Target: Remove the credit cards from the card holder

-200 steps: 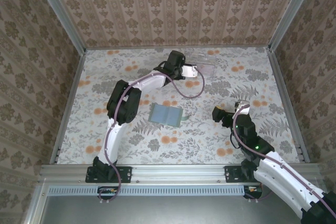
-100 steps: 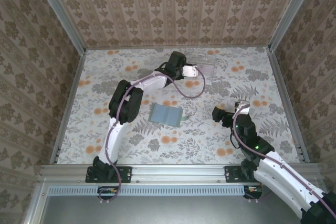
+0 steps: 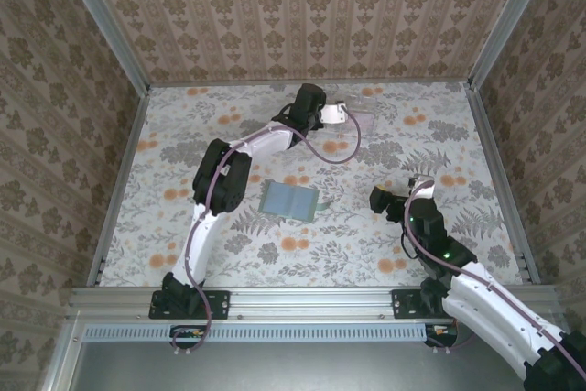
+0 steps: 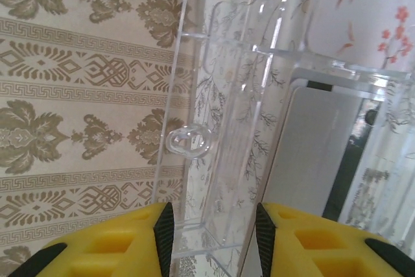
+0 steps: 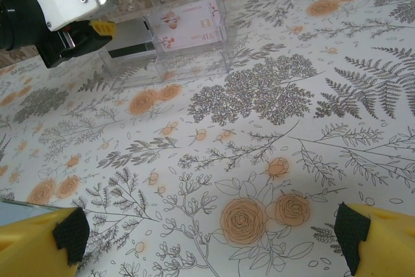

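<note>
The card holder (image 3: 288, 200), a flat blue-grey rectangle, lies mid-table, apart from both arms. My left gripper (image 3: 334, 118) reaches to the back of the table at the left end of a clear plastic tray (image 3: 359, 119). In the left wrist view the left gripper (image 4: 211, 225) is open, with a corner of the clear tray (image 4: 227, 128) in the gap and a pale grey card (image 4: 311, 154) standing upright inside. A pink card (image 5: 188, 25) stands in the tray's right compartment. My right gripper (image 3: 380, 199) (image 5: 211, 231) hangs open over bare tablecloth, right of the holder.
The table wears a floral cloth (image 3: 439, 135) and is fenced by patterned walls (image 3: 311, 16) on three sides, with metal posts at the back corners. The left arm's cable (image 3: 339, 155) loops over the cloth between the tray and the holder.
The left gripper's jaws have opened at the tray, and its wrist has shifted slightly toward the back wall. The right arm and the card holder have not moved.
</note>
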